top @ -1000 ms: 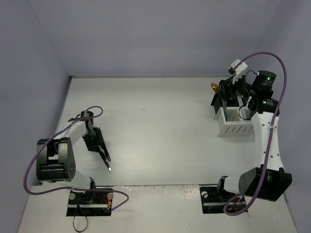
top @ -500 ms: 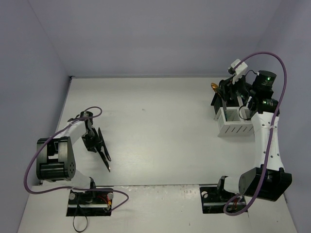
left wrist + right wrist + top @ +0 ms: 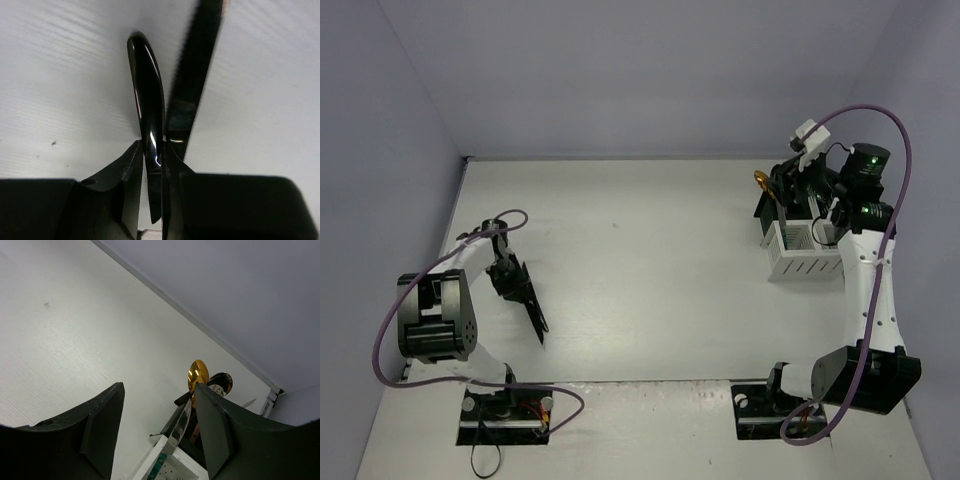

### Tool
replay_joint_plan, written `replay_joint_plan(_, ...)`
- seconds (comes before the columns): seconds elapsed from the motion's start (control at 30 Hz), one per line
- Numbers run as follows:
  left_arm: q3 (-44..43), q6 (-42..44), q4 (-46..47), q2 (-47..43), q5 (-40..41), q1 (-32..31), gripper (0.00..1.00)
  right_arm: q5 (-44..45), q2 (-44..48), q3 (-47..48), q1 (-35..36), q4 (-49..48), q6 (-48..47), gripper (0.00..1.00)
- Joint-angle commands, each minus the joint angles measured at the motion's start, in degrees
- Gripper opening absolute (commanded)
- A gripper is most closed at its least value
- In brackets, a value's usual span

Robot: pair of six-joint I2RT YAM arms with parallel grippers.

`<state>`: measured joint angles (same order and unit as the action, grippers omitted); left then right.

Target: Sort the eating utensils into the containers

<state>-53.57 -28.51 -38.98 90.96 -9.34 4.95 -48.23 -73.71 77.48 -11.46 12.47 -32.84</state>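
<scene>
Knives: two shiny black knives (image 3: 149,100), one pinched tight in the left pincer (image 3: 154,150), low over the white surface (image 3: 640,280). Right pincer (image 3: 157,425) spread wide, holding nothing. Just past it: one white slotted bin (image 3: 807,266), one black bin (image 3: 765,213), one gold spoon (image 3: 198,375). Other contents are hard to see.

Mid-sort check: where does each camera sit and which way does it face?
Top external: above and behind the bases, looking down on the table; both arms show.
Left wrist: looking down at the table past the left gripper, shut on a black utensil.
Right wrist: looking over the table past the open right gripper at the gold spoon and white container.
Shared: top and right wrist both show the gold spoon.
</scene>
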Motion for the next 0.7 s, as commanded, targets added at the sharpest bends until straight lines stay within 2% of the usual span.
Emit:
replay_joint_plan(0.0,-5.17,2.78,-2.35,-5.75,-6.56,0.06,0.0,-0.06,0.69,2.94,3.1,-2.79,-1.08,0.55)
replay_joint_plan(0.2,-8.05,6.17,-5.25,-12.4,-11.06,-0.04,0.0,1.4,0.39,2.94,8.09,-2.89,-2.14,0.55)
replay_joint_plan(0.3,-9.92,5.55,-5.32,-14.39,-17.2,-0.31,0.0,2.4,0.52,2.56,11.3,-2.89,-5.14,0.54)
replay_joint_plan(0.5,-13.46,2.08,-5.3,-12.07,-31.14,-5.52,0.0,10.3,3.81,-4.08,25.75,-3.0,-22.58,0.54)
replay_joint_plan(0.53,-13.88,1.42,-5.24,-11.65,-32.6,-6.9,0.0,11.45,4.47,-5.59,28.39,-3.06,-29.56,0.54)
replay_joint_plan(0.57,-13.93,0.88,-5.23,-11.29,-32.76,-7.92,0.0,11.58,4.78,-5.76,28.69,-3.06,-33.01,0.54)
replay_joint_plan(0.67,-15.62,-1.72,-5.26,-9.82,-35.59,-12.31,0.0,12.98,5.45,-9.49,36.23,-3.18,-42.81,0.54)
